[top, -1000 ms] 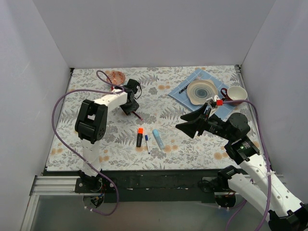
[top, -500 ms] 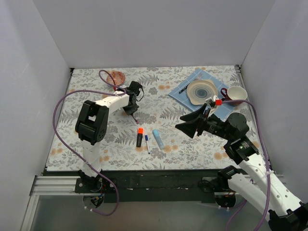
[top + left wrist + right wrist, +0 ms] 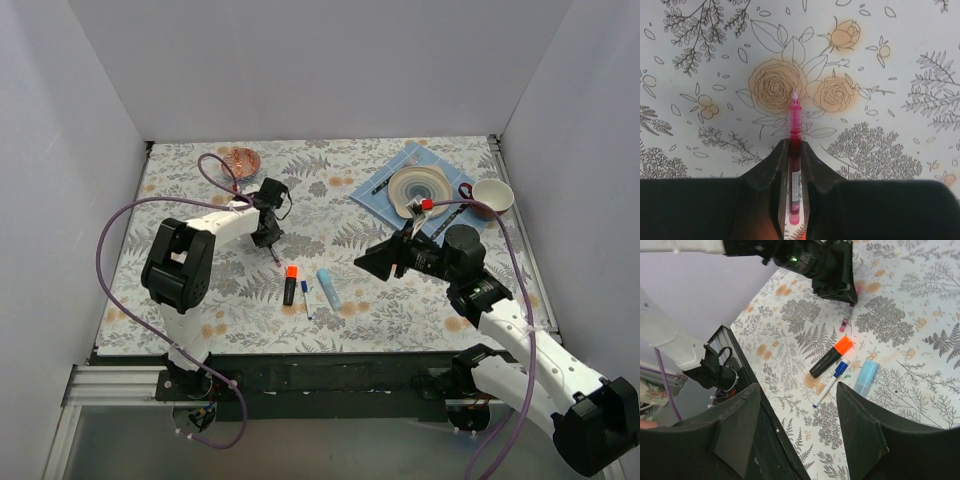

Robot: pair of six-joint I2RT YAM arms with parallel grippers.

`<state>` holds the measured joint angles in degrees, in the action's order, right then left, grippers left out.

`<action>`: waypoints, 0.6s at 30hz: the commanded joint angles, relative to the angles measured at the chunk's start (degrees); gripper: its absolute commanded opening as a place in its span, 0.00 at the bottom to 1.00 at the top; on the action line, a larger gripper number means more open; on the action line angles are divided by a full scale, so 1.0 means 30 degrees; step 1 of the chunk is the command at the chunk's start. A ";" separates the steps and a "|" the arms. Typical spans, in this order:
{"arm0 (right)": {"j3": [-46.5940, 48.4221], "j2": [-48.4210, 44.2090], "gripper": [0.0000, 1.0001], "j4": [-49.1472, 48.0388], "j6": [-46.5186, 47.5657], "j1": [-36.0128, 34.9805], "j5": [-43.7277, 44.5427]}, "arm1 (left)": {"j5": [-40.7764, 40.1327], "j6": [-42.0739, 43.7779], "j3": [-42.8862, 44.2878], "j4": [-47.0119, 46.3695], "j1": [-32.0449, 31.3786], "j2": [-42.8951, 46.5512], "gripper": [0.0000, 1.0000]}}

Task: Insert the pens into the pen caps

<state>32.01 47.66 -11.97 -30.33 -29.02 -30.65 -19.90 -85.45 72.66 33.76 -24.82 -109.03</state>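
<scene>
**Dark-red pen point(image 3: 794, 120) clamped above the cloth**

The left gripper point(image 3: 793, 152) pinches it, barrel print unreadable. Black marker point(image 3: 290, 285), white pen point(image 3: 304, 298) and light-blue marker point(image 3: 328, 287) lie together nearby on the floral tablecloth point(image 3: 400, 312). The right gripper point(image 3: 797, 407) hovers beside them, jaws spread, empty.

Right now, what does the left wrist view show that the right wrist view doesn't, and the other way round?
Only the left wrist view: a close look at the left gripper shut on the dark-red pen, the pen's pale tip pointing away from the camera.
Only the right wrist view: the black marker with orange end, the thin white pen with blue tip and the light-blue marker lying close together, framed by the open right gripper.
Both: the dark-red pen and the floral tablecloth.
</scene>
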 commanded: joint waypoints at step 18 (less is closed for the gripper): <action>0.3508 1.2408 0.70 -1.1126 -0.4303 -0.1547 -0.3200 | 0.6483 0.1474 -0.5908 -0.6853 -0.2360 1.0971 0.00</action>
<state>38.30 81.87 -35.24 -39.27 -31.09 -38.06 -5.93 -80.31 58.30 19.77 -29.80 -81.32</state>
